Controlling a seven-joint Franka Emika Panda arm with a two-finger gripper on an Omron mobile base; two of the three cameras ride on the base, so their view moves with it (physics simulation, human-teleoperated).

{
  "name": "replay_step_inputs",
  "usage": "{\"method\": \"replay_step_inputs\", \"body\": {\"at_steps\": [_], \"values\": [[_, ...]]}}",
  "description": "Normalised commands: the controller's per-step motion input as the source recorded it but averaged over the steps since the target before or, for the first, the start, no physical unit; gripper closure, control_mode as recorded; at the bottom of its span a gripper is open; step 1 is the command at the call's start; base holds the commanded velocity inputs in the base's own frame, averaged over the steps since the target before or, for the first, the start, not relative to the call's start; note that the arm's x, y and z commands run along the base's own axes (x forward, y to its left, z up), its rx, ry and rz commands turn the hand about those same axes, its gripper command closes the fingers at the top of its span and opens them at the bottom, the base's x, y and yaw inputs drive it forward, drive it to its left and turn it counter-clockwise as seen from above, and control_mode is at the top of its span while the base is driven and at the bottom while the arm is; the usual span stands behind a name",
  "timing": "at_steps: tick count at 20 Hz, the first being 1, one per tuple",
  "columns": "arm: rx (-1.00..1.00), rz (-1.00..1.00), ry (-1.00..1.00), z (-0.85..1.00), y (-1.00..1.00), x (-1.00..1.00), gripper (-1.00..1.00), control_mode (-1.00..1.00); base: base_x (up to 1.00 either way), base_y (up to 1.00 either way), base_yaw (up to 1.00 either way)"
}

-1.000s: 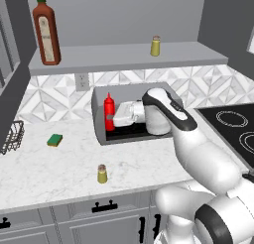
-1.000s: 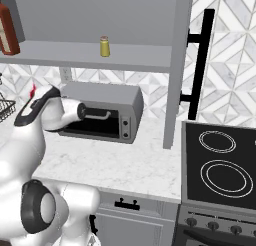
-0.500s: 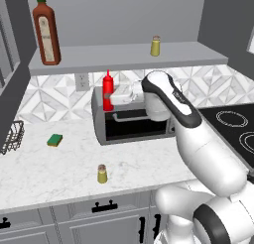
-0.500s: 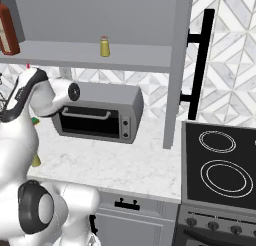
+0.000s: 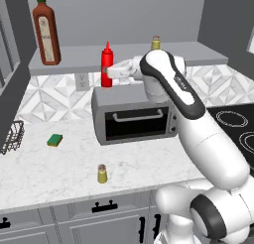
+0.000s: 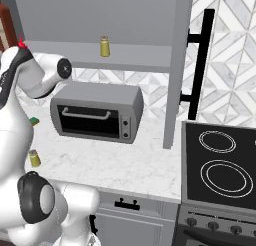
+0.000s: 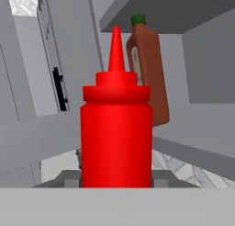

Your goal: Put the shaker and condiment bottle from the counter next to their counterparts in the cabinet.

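Spanning the wall, grey cabinet (image 5: 198,52) shelf, marble worktop (image 5: 54,168) below carrying grey oven (image 5: 136,116), tall brown sauce bottle (image 5: 46,31) upright on shelf, red condiment bottle (image 5: 106,65) clamped in jaws of gripper (image 5: 110,72) at shelf edge, one shaker (image 5: 102,174) on worktop, second shaker (image 5: 156,42) on shelf.
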Motion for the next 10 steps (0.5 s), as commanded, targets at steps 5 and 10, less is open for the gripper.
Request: {"method": "replay_step_inputs", "body": {"at_steps": [5, 10], "values": [[0.01, -0.01, -0.01, 0.69, 0.00, 0.00, 1.00, -1.00, 0.00, 0.00, 0.00], [0.00, 0.00, 0.00, 0.39, 0.00, 0.18, 1.00, -1.00, 0.00, 0.00, 0.00]]}}
